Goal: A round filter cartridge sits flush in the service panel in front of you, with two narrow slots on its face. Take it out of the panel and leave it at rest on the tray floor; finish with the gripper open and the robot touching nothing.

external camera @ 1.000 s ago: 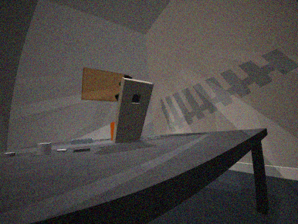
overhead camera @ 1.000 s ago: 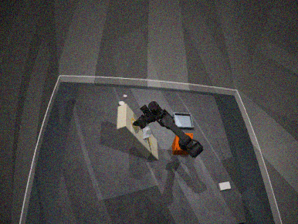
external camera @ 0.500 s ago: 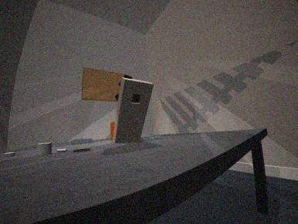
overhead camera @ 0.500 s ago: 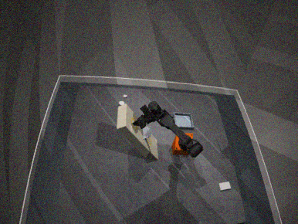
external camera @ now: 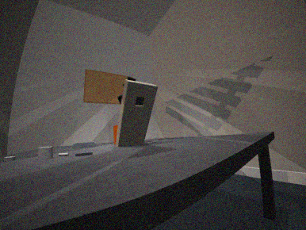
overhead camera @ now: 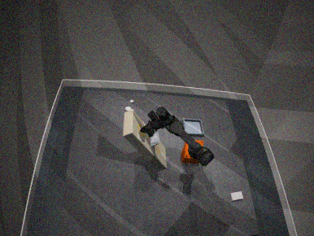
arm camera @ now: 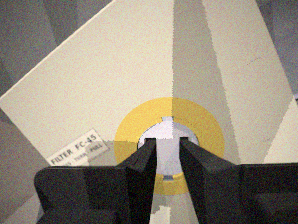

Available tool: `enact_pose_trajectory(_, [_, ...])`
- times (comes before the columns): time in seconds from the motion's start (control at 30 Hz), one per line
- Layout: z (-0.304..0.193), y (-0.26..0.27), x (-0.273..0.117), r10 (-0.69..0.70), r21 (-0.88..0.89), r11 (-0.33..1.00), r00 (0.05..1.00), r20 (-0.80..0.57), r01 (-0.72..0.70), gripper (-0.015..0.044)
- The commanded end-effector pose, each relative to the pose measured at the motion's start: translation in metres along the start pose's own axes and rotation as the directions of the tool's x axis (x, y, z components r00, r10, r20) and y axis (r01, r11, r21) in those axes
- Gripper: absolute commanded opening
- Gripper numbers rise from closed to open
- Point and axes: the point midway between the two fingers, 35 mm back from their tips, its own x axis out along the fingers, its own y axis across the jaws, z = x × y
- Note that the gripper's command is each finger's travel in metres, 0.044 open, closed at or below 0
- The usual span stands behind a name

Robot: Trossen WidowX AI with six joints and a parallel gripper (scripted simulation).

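The service panel (overhead camera: 128, 123) (external camera: 135, 124) (arm camera: 100, 75) is a tilted beige board, with a yellow ring (arm camera: 126, 125) around its round opening. The filter cartridge (arm camera: 168, 129) shows as a pale round face inside that ring; the fingers hide part of its face but not its two slots. My gripper (arm camera: 167, 141) (overhead camera: 143, 130) is at the panel's front, its narrowly spaced fingertips on the cartridge face, not shut on the cartridge. How deep the tips reach is hidden. The tray (overhead camera: 193, 127), pale with a dark rim, lies to the right of the panel in the top view.
An orange block (overhead camera: 189, 153) (external camera: 116, 135) stands near the arm's base. A white card (overhead camera: 237, 196) lies at the lower right. Small white pieces (overhead camera: 128, 108) lie by the panel's far end. A printed label (arm camera: 80, 147) is on the panel. A brown board (external camera: 103, 87) shows behind the panel.
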Motion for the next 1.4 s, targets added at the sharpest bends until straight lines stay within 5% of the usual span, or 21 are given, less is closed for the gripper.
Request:
enact_pose_trajectory(0.0, [-0.0013,-0.0003,0.005,-0.007,-0.142,0.99,1.0,-0.004,0.006,0.0])
enact_pose_trajectory(0.6, [-0.0014,-0.0004,0.0066,-0.008,-0.694,0.72,1.0,-0.004,0.003,0.0])
enact_pose_trajectory(1.37, [-0.0014,-0.0004,0.007,-0.008,-1.0,0.001,1.0,-0.004,-0.004,0.0])
